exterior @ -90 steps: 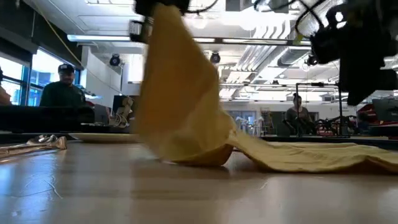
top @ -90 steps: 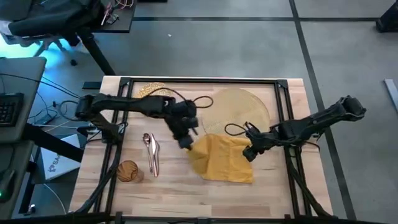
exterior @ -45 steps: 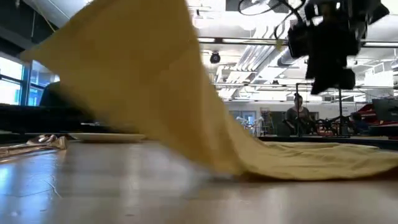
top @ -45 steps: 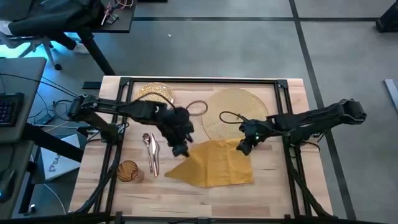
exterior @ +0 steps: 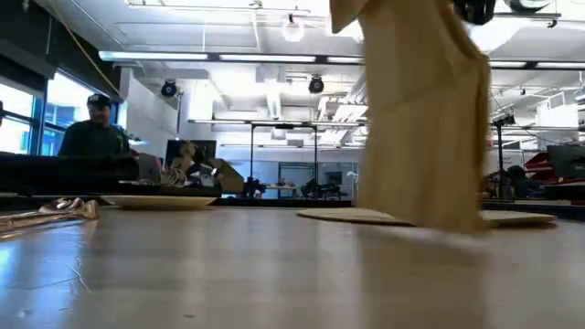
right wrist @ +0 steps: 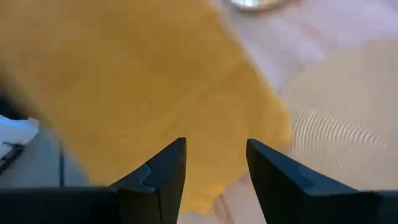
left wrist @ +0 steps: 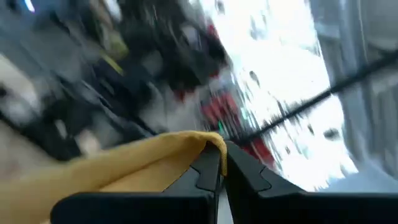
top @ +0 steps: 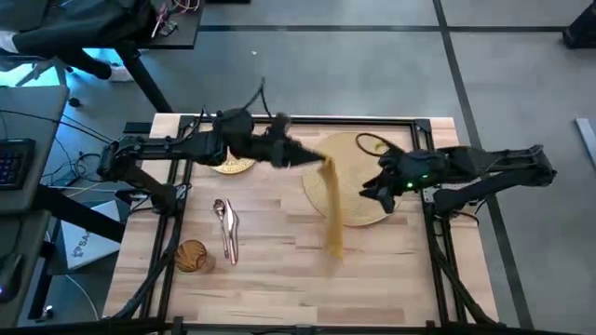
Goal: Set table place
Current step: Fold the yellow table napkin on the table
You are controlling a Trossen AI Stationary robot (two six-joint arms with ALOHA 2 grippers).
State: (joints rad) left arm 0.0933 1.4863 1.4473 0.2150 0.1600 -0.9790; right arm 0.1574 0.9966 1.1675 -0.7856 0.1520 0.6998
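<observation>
Napkin [top: 331, 209] hangs over the mat [top: 358, 149], clamped in left tool [top: 317, 160]; right tool [top: 371, 189] gapes nearby.

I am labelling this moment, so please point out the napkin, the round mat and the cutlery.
napkin [top: 332, 209]: high view, middle of the hanging yellow cloth.
round mat [top: 368, 154]: high view, bare woven surface near its far edge.
cutlery [top: 227, 226]: high view, middle of the metal pieces.

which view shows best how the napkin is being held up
The high view: the left gripper is shut on the napkin, which hangs over the mat. The low view shows only draped cloth clear of the table. The left wrist view shows the pinched edge; the right wrist view shows cloth beyond the open right gripper.
</observation>
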